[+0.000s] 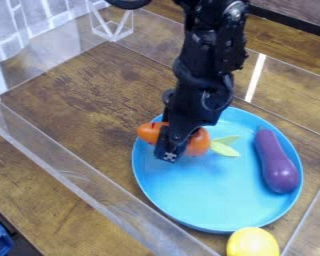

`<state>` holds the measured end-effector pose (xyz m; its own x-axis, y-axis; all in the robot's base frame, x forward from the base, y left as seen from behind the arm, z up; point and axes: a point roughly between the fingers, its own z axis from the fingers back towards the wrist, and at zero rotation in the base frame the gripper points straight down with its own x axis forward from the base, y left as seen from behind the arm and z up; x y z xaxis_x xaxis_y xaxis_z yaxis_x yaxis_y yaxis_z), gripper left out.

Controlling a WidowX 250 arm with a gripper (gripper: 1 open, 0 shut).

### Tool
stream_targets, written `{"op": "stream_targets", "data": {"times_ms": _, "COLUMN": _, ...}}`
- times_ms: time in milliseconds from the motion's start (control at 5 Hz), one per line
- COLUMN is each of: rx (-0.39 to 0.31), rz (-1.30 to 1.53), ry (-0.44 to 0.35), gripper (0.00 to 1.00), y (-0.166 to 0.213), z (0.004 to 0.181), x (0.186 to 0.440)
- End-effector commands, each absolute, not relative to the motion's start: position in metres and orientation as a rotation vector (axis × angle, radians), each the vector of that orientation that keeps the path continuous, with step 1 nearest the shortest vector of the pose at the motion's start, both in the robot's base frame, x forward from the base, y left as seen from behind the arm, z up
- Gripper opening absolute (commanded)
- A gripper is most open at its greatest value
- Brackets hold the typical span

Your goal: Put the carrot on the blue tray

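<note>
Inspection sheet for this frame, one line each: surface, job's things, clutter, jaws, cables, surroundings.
Surface: dark brown wooden tabletop, glare streaks, bordered by clear plastic walls.
Job's things: small orange toy carrot with pale green leafy top lies at the upper left rim of the round light-blue plastic tray, body partly hidden by the arm.
Clutter: purple toy eggplant on the tray's right side; yellow toy lemon off the tray at the bottom edge.
Jaws: black gripper points down over the carrot, shut on it.
Cables: dark loop near the arm's top; thin wires at the wrist, just above the gripper.
Surroundings: white lattice object at upper left.
</note>
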<state>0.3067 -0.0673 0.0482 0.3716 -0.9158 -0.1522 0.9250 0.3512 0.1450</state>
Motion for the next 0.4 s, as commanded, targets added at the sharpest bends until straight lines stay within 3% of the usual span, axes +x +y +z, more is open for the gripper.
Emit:
{"op": "stream_targets", "data": {"times_ms": 0, "rx": 0.252, "rz": -1.211, "ry": -0.057, "gripper": 0.0, "y": -0.0775, "z": 0.0832, "x": 0.3179}}
{"op": "stream_targets", "data": {"times_ms": 200, "rx": 0.256, "rz": -1.231, "ry": -0.047, "gripper": 0.0, "y": -0.0798, "z": 0.0859, "x": 0.3172}}
